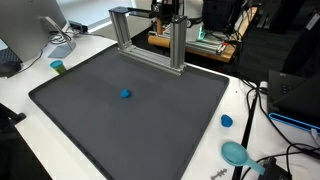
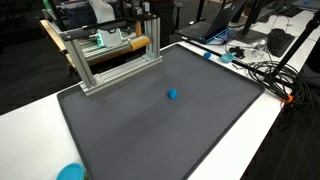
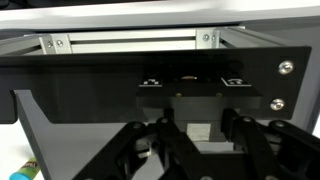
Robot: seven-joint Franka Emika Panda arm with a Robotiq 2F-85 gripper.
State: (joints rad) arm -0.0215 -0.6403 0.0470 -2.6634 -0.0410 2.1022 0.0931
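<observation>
Gripper: my gripper [image 3: 200, 165] hangs with its jaws partly open and most likely something held between them, facing the frame from close by
Nearest thing: an aluminium frame [image 3: 130, 42] of silver bars; it stands upright along the tabletop edge closest to my gripper, on the rim of the grey mat [image 1: 100, 125]
Frame in both exterior views: the posts and top bar are plain to see [image 1: 180, 45] [image 2: 82, 65]
How the frame will handle: stiff metal, I judge, heavy for its size and smooth on the faces, not fragile; it would likely tip if pulled from high up
Where to take hold: across one upright post or the top bar, on the flat sides, since the bars look narrow enough for my jaws
Blue piece: a small one [image 1: 125, 95] lies alone near the middle of the mat, well apart from the frame; probably light and apt to roll or skid
Count: one frame, one mat, one blue piece on it
Off the mat: a small blue lump and a larger blue scoop, toward one tabletop corner; one small green cup [image 1: 57, 67] by the opposite edge
</observation>
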